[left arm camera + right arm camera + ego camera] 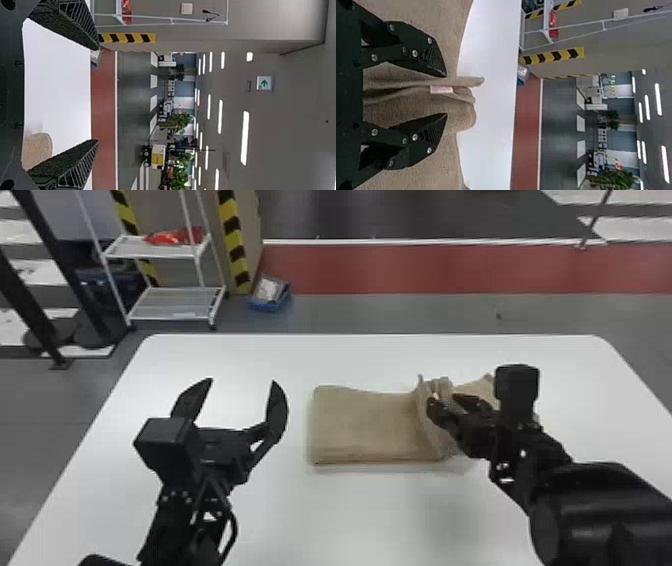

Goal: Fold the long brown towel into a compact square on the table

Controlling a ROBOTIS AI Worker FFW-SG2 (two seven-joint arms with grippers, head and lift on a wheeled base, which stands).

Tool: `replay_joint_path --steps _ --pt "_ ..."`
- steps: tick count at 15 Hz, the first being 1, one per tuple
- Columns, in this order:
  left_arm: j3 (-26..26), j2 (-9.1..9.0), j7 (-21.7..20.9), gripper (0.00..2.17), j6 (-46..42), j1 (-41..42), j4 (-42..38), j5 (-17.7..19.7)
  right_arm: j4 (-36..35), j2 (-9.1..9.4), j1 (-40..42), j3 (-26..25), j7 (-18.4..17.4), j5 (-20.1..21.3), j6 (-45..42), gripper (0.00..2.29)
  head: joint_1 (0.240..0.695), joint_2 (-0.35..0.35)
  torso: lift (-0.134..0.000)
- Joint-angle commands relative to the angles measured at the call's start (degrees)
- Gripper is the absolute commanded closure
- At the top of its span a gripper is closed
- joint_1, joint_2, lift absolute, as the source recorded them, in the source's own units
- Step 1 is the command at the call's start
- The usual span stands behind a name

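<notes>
At the upper left of the head view we see a white rack (165, 250), a red item (175, 237) on its upper shelf. Below it, left of centre, is the left end effector (243, 381), spread wide over the white surface (280, 510); its arm is cut off by the bottom edge.

From the centre rightward lies the brown towel (370, 425) on the surface. Its left part is a flat, layered rectangle with rounded corners; further right it rises in a crumpled ridge, with more cloth beyond. The right end effector (444, 400) and its arm hide much of that right part, so we cannot make out its full outline. In the right wrist view we find this end effector open, its fingers apart on either side of the bunched folds, where a small pale tag (441, 89) shows. The right arm runs off the right edge.
</notes>
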Motion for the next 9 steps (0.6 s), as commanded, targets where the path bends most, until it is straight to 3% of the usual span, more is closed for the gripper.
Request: replay_joint_path --steps 1,2,3,4,5,6,7,9 --pt "-0.17 0.00 -0.08 0.05 0.00 -0.30 0.17 0.00 -0.52 -0.30 0.78 -5.34 0.64 -2.11 -2.86 0.06 0.695 -0.011 -0.115" --pt "-0.26 0.00 -0.08 0.05 0.00 -0.30 0.26 0.00 -0.52 -0.57 0.43 -6.92 0.82 -2.46 -2.68 0.08 0.695 -0.028 -0.115" --pt "-0.43 0.00 -0.08 0.05 0.00 -0.30 0.44 0.00 0.27 -1.27 -0.01 -7.97 0.91 -2.02 -2.68 0.24 0.695 -0.043 -0.115" --pt "-0.52 0.00 -0.08 0.05 0.00 -0.30 0.61 0.00 1.50 -2.41 -0.27 -8.24 0.99 -1.76 -2.51 0.74 0.695 -0.061 -0.115" --pt "-0.70 0.00 -0.17 0.05 -0.18 -0.39 0.79 0.00 2.82 -3.29 -0.71 -8.24 1.35 -1.67 -1.80 1.45 0.695 -0.079 -0.115" --pt "-0.79 0.00 -0.17 0.05 0.00 -0.48 0.97 -0.09 4.05 -3.56 -1.15 -8.50 2.75 -1.50 -1.28 1.78 0.695 -0.106 -0.115" --pt "-0.87 0.00 -0.17 0.05 0.00 -0.48 1.05 -0.17 5.10 -3.64 -1.41 -8.94 4.42 -1.23 -1.45 1.99 0.695 -0.115 -0.115" --pt "-0.96 0.00 -0.17 0.05 0.00 -0.48 1.05 -0.26 6.95 -3.64 -2.12 -8.94 5.39 -0.53 -1.45 2.02 0.695 -0.123 -0.115"
